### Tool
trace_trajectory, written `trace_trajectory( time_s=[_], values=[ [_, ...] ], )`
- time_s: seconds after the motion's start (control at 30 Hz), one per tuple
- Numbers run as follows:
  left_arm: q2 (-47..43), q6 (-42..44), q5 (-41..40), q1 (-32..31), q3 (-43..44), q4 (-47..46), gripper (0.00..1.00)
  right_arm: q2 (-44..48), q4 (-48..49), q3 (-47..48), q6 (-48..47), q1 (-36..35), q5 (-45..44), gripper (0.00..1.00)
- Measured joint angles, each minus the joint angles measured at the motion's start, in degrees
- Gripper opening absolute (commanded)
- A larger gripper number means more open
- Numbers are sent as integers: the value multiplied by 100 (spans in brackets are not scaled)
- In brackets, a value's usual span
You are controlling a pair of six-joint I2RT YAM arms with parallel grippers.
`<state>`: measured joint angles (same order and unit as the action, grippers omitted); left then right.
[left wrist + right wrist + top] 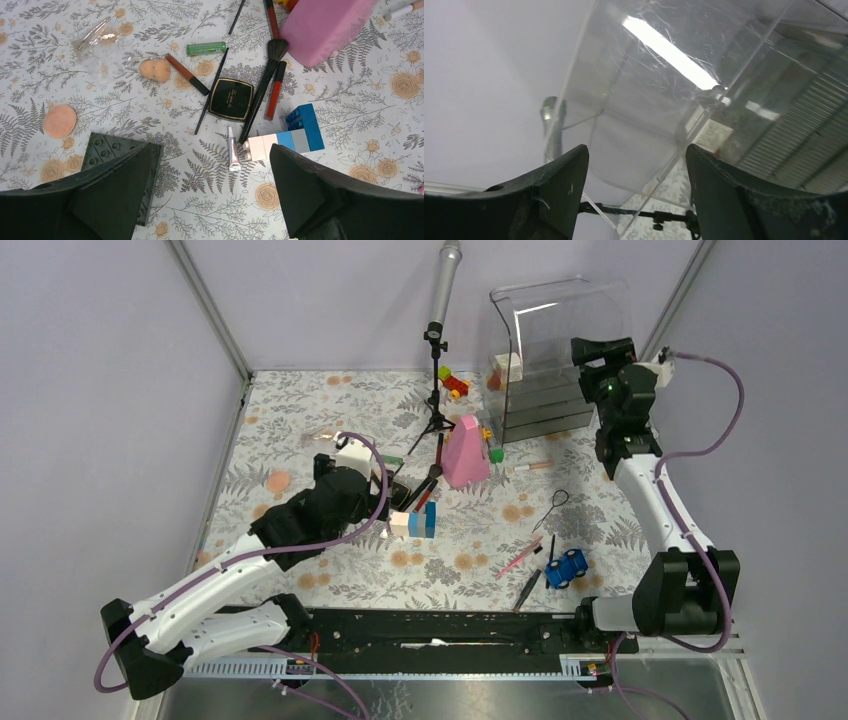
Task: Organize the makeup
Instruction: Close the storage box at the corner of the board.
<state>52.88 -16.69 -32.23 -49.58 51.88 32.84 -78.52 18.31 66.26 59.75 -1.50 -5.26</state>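
My left gripper is open and empty, hovering over the floral table above a small silver tube. Beyond it lie a black square compact, a black-handled brush, a red pencil, a dark red pencil, a green tube, a peach double sponge and a round peach sponge. A flat dark square lies partly under the left finger. My right gripper is open and empty, raised at the clear organizer's lid. A pink pencil and a black pencil lie at the front right.
A pink cone stands mid-table, with white and blue toy blocks near it. A blue toy car sits at the front right. The clear drawer organizer is at the back right, and a microphone stand at the back.
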Motion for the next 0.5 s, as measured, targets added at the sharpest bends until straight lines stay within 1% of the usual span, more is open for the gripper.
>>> trace_trajectory(
  time_s=[0.13, 0.2, 0.5],
  values=[
    [0, -2, 31, 0, 0, 0, 99, 302, 155, -721, -105, 0, -90, 81],
    [0, -2, 46, -2, 0, 0, 99, 404, 190, -898, -168, 0, -131, 82],
    [0, -2, 103, 0, 0, 2, 99, 752, 240, -1110, -605, 0, -155, 85]
  ],
)
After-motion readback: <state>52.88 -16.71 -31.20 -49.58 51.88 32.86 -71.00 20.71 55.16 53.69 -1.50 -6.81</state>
